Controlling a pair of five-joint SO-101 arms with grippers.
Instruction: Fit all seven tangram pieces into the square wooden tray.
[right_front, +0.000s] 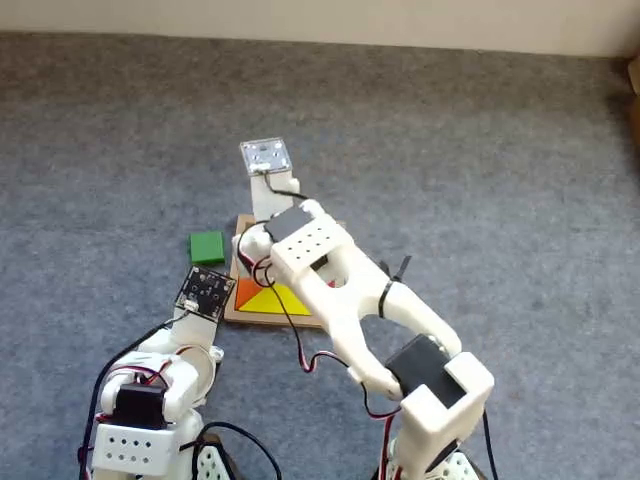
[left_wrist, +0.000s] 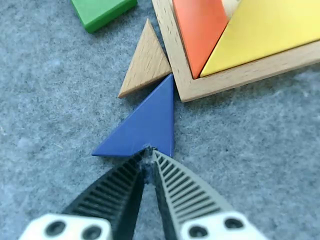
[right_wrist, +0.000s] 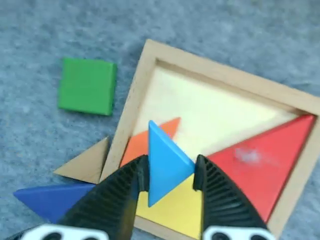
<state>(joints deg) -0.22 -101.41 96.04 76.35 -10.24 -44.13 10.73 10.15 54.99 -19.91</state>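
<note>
The left gripper (left_wrist: 149, 152) is sitting closed and empty, tips touching the dark blue triangle (left_wrist: 145, 127) lying on the table (left_wrist: 260, 165) against the near corner of the tray (left_wrist: 235, 77); a push is risking wedging it into the wooden triangle (left_wrist: 146, 62) or shifting the tray. Beyond, the right gripper (right_wrist: 171, 170) is clamping a light blue triangle (right_wrist: 165, 160) above the orange piece (right_wrist: 145, 142) and the yellow piece (right_wrist: 175, 207); dropped there, it could be overlapping them. Seven pieces are showing: three seated, one held, three outside, green square (right_wrist: 86, 86) farthest.

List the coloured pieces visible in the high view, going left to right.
green square → orange piece → yellow triangle
</note>
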